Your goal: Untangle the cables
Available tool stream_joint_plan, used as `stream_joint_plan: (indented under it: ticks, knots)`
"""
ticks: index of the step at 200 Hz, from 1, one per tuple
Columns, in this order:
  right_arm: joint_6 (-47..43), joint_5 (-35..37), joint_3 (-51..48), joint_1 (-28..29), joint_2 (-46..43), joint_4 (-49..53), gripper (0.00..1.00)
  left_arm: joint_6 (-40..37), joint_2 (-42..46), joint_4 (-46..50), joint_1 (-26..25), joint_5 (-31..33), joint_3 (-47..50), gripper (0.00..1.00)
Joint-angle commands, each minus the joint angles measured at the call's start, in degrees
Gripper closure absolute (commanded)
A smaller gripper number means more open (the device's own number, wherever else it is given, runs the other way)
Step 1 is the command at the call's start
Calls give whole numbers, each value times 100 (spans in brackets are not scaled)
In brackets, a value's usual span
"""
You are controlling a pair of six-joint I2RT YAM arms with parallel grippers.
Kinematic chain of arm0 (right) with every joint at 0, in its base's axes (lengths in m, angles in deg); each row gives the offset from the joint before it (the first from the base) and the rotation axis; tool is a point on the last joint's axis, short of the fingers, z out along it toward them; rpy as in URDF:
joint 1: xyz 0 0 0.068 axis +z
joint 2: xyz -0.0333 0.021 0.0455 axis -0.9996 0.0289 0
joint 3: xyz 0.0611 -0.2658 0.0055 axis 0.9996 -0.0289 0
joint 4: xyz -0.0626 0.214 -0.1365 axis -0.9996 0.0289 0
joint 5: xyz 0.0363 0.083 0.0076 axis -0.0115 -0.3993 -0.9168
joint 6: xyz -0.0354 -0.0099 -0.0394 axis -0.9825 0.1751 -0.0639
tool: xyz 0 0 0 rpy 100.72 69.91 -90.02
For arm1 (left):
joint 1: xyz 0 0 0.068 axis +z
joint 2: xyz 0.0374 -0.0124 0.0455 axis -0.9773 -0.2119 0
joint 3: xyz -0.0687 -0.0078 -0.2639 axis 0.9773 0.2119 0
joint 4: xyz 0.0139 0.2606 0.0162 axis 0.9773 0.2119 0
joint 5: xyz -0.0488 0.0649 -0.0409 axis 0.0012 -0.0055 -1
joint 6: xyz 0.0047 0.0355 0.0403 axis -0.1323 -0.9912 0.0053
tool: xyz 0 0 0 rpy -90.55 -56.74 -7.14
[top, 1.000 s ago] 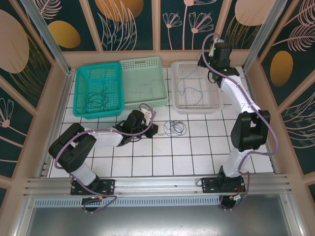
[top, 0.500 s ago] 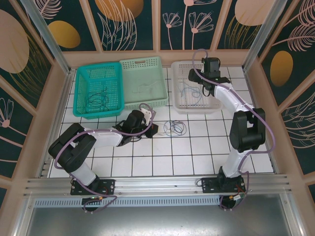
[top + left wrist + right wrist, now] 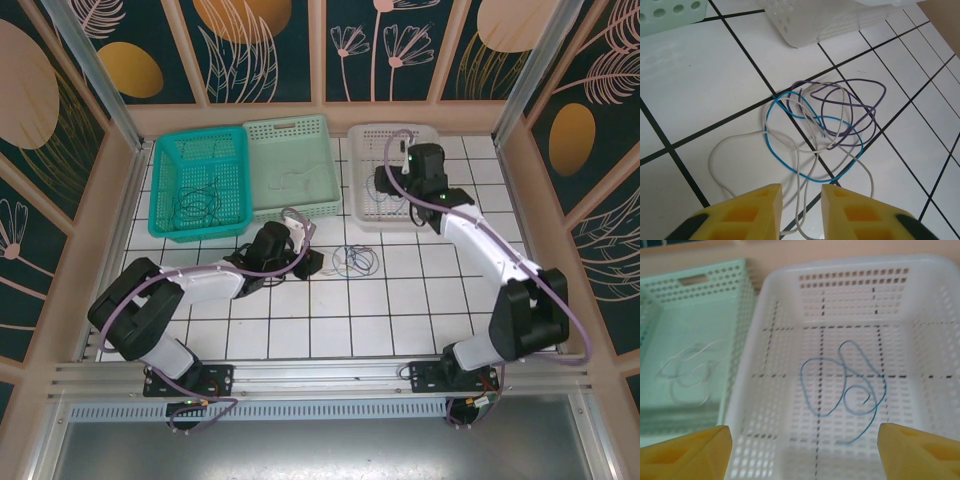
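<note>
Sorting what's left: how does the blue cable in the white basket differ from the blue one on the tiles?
The basket cable lies alone in the white basket; the tile cable is crossed by a purple cable and a pale cable. The basket cable curls with free ends; the tile cable forms one wide loop. Both are thin and blue.

A robotics lab cell: left arm (image 3: pixel 200 283) and right arm (image 3: pixel 480 240) bolted to an aluminium rail (image 3: pixel 320 372) at a white gridded table (image 3: pixel 400 300), boxed in by leaf-patterned wall panels (image 3: pixel 60 130) on metal posts (image 3: pixel 92 70)
</note>
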Motion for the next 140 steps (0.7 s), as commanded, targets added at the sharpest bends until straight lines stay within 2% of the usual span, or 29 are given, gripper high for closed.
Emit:
stream_joint_plan:
  ticks: [1,20,45,73,103,140]
  knots:
    - [250,-133,-471,-6,-592,64,23,-516,228,445,-17,-217,-133,66]
    - [437,-503,-797,14,-951,91,23,-954,367,827,-36,-289,-150,56]
    - [568,-1034,-1067,81,-1210,168,25,-1423,458,1226,-96,-237,-199,49]
    - [717,-1067,-1392,166,-1413,24,26,-1881,267,1562,-336,33,-369,42]
    - [766,-1155,-1575,184,-1495,-56,26,-2130,-136,1698,-633,343,-683,39]
    - [920,-1203,-1821,210,-1546,46,26,-2399,-353,1707,-727,433,-887,38]
